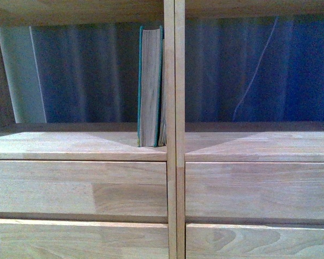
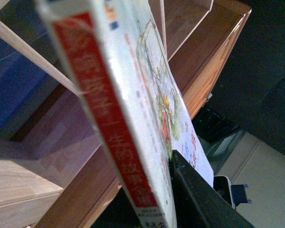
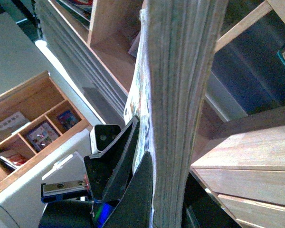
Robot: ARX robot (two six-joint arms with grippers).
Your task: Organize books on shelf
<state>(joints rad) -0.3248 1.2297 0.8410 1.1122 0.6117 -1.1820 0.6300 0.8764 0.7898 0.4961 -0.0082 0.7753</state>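
- The left gripper (image 2: 167, 183) is clamped on the white paperback (image 2: 128, 109), spine outward, likely so it slots in upright.
- The right gripper (image 3: 156, 185) pinches what seems the same book's page-edge side, steadying it.
- The teal book (image 1: 149, 86) stands mid-frame against the shelf (image 1: 75, 145) divider for support.

The teal-covered book (image 1: 150, 86) stands upright in the left compartment of the light wood shelf (image 1: 75, 147), greyish page edges outward, close beside the central divider. The white paperback (image 2: 133, 95), red-spined with an illustrated cover, is held tilted outside it.
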